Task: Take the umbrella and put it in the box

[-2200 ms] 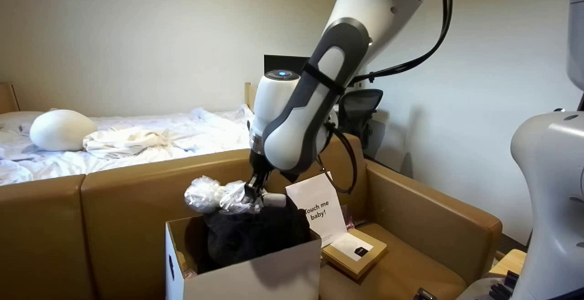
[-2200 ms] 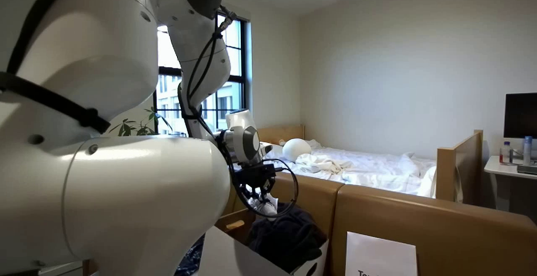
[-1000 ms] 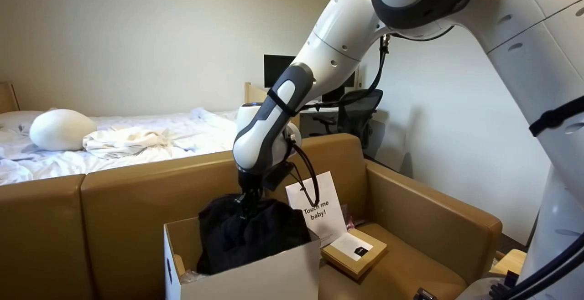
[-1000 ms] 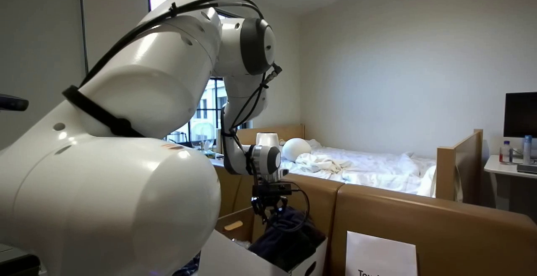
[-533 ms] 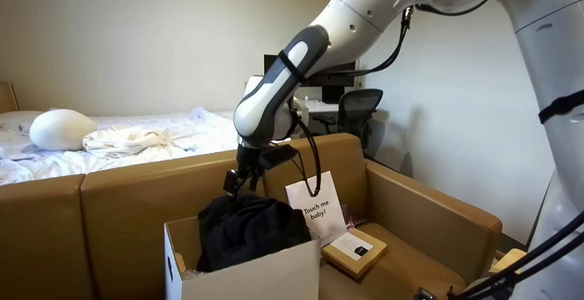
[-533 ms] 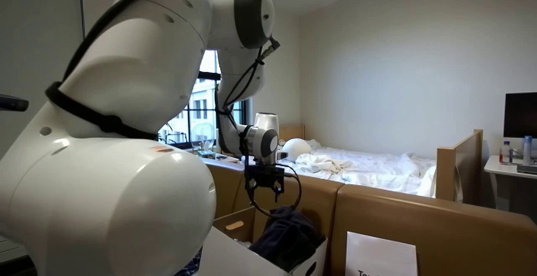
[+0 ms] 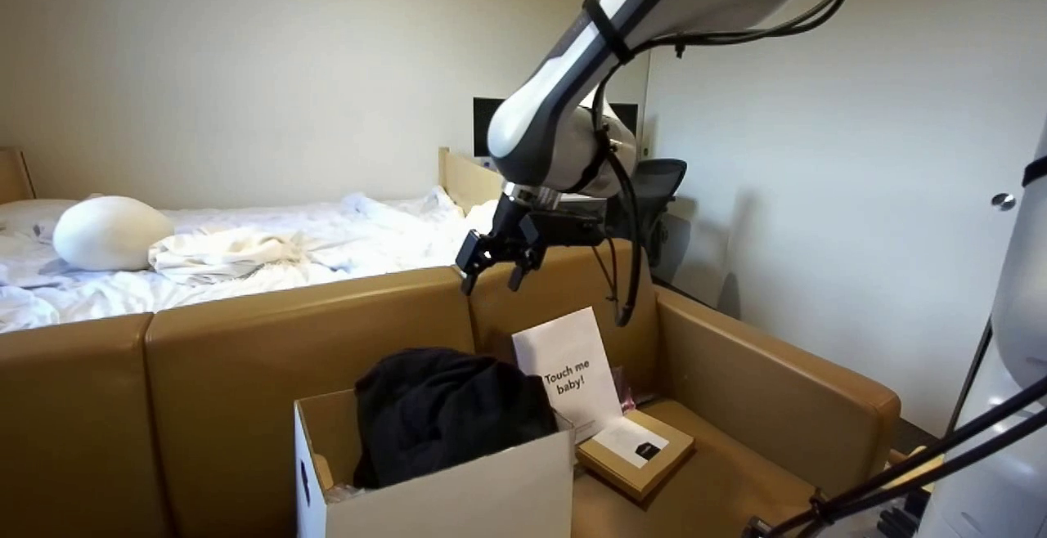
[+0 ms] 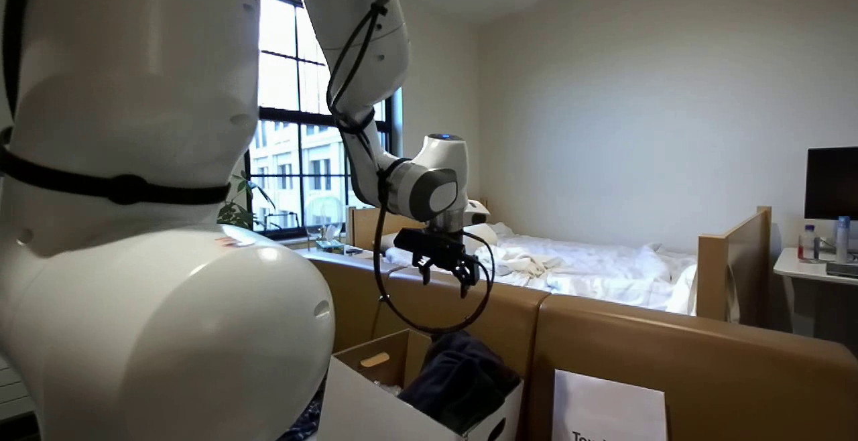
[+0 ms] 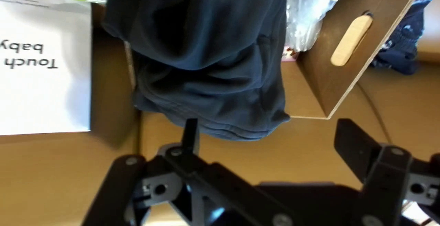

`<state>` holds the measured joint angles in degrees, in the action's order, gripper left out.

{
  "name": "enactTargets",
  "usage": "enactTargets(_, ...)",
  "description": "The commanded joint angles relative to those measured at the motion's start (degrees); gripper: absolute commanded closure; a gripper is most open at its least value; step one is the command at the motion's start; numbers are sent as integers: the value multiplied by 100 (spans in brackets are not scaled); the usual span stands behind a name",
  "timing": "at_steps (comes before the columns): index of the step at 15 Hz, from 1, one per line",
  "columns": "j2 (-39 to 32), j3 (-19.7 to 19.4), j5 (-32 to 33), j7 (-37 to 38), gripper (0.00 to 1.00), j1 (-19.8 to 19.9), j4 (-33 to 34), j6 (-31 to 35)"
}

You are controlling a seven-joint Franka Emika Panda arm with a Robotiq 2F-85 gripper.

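The umbrella [image 9: 304, 20], seen as a clear plastic bundle with a white part on top, lies inside the box [image 9: 323, 75] in the wrist view, beside a dark cloth [image 9: 206, 57]. In an exterior view only a sliver of clear plastic shows past the white front of the box [image 7: 450, 493]; the cloth [image 7: 450, 415] bulges above the rim. My gripper [image 7: 492, 282] hangs well above the box, up by the sofa back. Its fingers stand wide apart with nothing between them, as the wrist view of the gripper [image 9: 267, 123] confirms.
Right of the box on the sofa [image 7: 777, 366] is a tan carton [image 7: 638, 456] with an upright white flap [image 7: 568, 366]. A looped cable [image 8: 462, 327] hangs below the wrist. Behind the sofa is a bed [image 7: 327, 235] with white sheets.
The gripper held the clear bundle over the box, then went down by the cloth. It has since opened, let go and risen away; the bundle is now in the box.
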<state>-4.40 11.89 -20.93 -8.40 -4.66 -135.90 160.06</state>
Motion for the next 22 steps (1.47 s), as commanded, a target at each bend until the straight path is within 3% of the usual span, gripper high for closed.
enactTargets(1,715,-456,5,417,0,175,-733,391)
enactTargets(3,954,-783,336,785,0,305,-980,620)
enactTargets(5,1038,-988,1366,1591,0,674,-1131,741)
enactTargets(9,924,-531,3372,2353,0,2390,-853,22)
enactTargets(11,944,-340,4363,2810,0,2841,-589,-605)
enactTargets(12,825,-369,4878,3082,0,2807,-450,-925)
enactTargets(13,749,-833,5336,3303,0,2311,-341,-1270)
enactTargets(14,712,-865,5575,3293,0,2210,-256,-1600)
enactTargets(16,638,-1039,5436,2791,0,1848,-229,-1875)
enactTargets(19,555,-1282,4850,2140,0,1494,-439,-1370)
enactTargets(20,606,-1313,5170,2649,0,1433,-317,-1641)
enactTargets(22,521,-1370,4996,2439,0,1326,-333,-1550)
